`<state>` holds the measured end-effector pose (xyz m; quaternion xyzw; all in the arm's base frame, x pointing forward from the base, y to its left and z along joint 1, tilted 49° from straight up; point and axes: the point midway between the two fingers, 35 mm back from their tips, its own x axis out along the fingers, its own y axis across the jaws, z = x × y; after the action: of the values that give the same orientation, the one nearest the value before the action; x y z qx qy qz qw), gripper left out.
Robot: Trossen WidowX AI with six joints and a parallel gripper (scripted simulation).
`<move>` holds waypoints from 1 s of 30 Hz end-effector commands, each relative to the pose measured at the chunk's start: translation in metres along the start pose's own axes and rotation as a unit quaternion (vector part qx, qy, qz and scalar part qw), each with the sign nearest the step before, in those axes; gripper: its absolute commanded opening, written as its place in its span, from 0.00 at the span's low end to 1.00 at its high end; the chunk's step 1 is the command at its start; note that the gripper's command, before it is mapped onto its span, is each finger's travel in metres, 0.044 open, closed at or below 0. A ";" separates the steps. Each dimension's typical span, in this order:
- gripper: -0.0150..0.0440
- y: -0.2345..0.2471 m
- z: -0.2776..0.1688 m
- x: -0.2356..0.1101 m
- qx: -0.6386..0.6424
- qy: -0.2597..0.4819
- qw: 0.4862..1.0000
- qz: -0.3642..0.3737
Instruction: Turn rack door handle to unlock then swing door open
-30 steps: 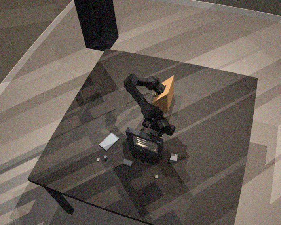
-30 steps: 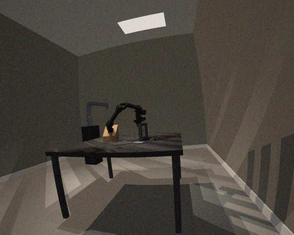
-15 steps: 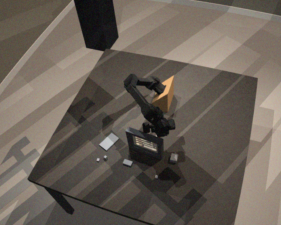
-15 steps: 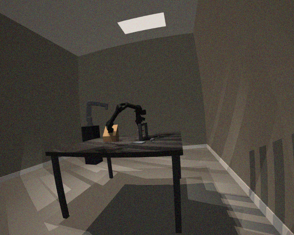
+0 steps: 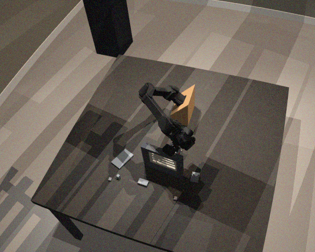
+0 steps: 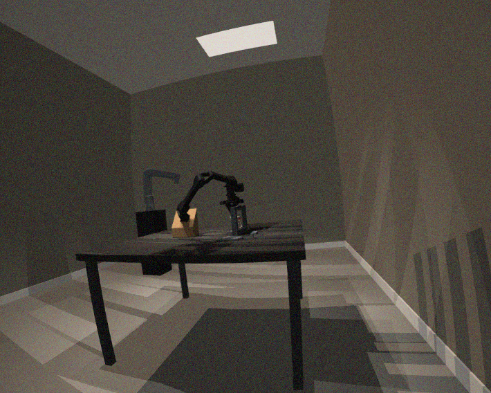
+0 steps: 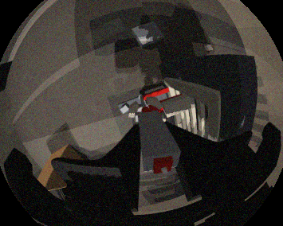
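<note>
The dark rack frame [image 5: 164,176] [image 6: 234,223] stands upright on the table, with pale strips showing in its opening. In the wrist view its dark side [image 7: 237,95] fills the right. The grey upright handle [image 7: 159,139] has a red patch at its near end and stands between the two black fingers. My gripper [image 7: 151,126] [image 6: 229,208] is shut on this handle, at the rack's arm side. More red shows just beyond the handle in the wrist view. The arm hides the handle in the top view. How far the door stands open cannot be told.
An orange wedge [image 5: 189,104] [image 6: 184,230] [image 7: 56,169] stands by the arm's base. A flat grey slab [image 5: 122,158] lies left of the rack. Small blocks [image 5: 143,182] [image 5: 118,176] [image 5: 175,198] lie in front, and a grey block [image 5: 194,176] [image 7: 143,35] lies to the right.
</note>
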<state>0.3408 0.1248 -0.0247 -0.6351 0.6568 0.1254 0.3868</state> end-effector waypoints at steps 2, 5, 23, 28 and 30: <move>0.27 0.000 0.000 0.000 -0.112 -0.001 0.994 0.000; 0.27 0.000 0.000 0.000 -0.185 -0.001 0.983 0.000; 0.50 0.000 0.000 0.000 -0.316 -0.001 0.949 0.000; 0.72 0.000 0.000 0.000 -0.316 -0.001 0.949 0.000; 0.73 0.000 0.000 0.000 -0.312 -0.001 0.950 0.000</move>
<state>0.3410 0.1256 -0.0254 -0.7240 0.5835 0.3262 0.1701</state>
